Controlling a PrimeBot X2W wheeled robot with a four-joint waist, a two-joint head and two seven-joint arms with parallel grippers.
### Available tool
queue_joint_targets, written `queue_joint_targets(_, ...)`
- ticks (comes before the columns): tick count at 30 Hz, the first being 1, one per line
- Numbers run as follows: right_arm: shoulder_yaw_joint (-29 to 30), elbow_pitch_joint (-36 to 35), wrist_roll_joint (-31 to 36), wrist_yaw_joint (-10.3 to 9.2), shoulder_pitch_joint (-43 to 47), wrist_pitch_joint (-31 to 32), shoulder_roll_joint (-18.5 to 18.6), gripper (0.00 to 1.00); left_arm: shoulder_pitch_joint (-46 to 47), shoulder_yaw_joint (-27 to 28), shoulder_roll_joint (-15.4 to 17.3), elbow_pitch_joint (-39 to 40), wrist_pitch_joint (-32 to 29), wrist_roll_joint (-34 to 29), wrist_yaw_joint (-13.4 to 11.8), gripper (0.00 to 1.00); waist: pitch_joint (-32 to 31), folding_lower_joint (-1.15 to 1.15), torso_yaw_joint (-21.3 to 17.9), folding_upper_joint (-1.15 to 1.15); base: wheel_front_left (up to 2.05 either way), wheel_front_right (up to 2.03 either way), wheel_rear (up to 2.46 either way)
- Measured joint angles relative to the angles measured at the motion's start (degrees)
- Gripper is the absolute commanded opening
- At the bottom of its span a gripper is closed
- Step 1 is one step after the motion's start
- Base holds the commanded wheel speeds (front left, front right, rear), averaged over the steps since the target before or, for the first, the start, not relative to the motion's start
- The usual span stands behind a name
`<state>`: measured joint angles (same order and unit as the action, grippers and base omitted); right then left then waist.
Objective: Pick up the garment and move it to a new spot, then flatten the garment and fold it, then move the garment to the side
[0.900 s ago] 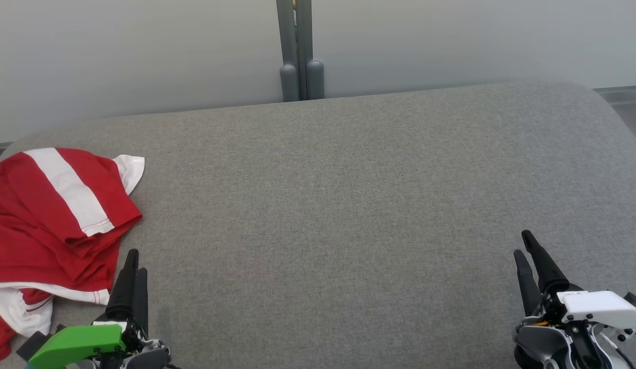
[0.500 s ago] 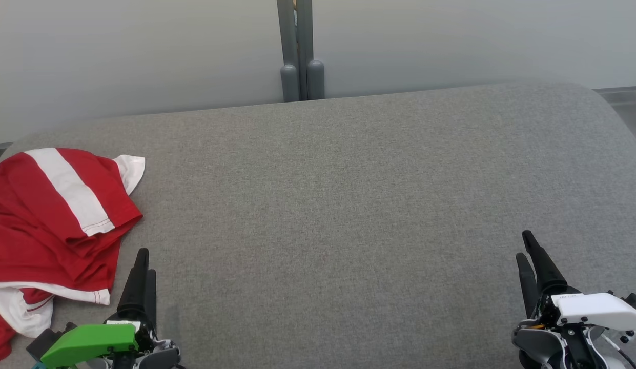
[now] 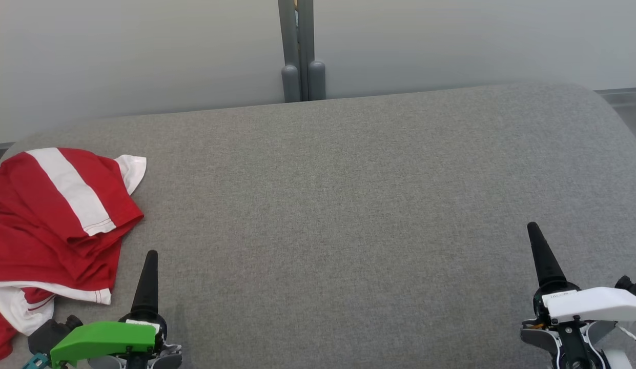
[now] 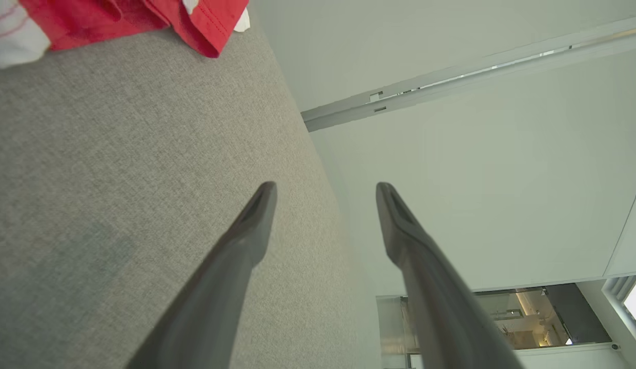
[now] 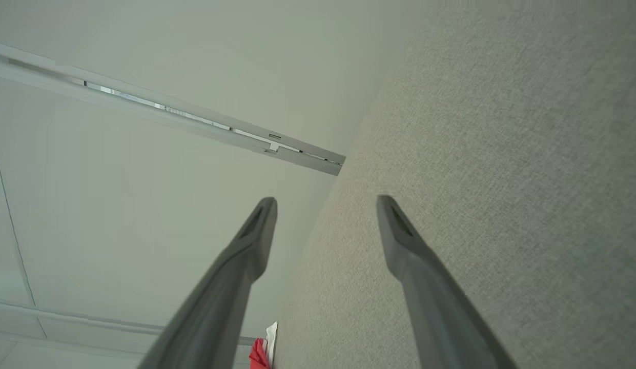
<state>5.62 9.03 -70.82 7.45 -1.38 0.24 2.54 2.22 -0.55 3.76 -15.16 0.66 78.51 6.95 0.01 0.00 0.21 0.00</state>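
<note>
The garment [image 3: 51,225] is red with white stripes and lies crumpled at the left edge of the grey upholstered surface [image 3: 338,205]. A corner of it, the garment [image 4: 143,20], shows at the top of the left wrist view, and a red sliver of the garment [image 5: 259,353] shows at the bottom of the right wrist view. My left gripper [image 3: 149,261], with its green housing, stands at the lower left, just right of the cloth and apart from it. Its jaws are open and empty, as seen at the left gripper [image 4: 325,192]. My right gripper [image 3: 534,233] is at the lower right, far from the cloth, open and empty, also seen at the right gripper [image 5: 325,205].
A pale wall runs behind the surface, with a grey post [image 3: 300,51] at the back middle. The surface's rounded corners fall off at the far left and far right. A strip of floor [image 3: 625,102] shows at the upper right.
Both grippers have turned about their own axes, so each now shows as a single finger in the head view. The left gripper has shifted slightly right. The garment has not moved.
</note>
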Motion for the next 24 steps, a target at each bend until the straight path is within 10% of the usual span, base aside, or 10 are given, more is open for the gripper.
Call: queue_joint_targets(24,-1.53,-4.33,29.95,0.01,1.19,-4.91,1.76,1.00,-0.22,0.38,-0.14,0.67,4.72,-32.75,-1.51,1.00,-0.15,0.00,0.30,0.00,0.00,0.00,0.00)
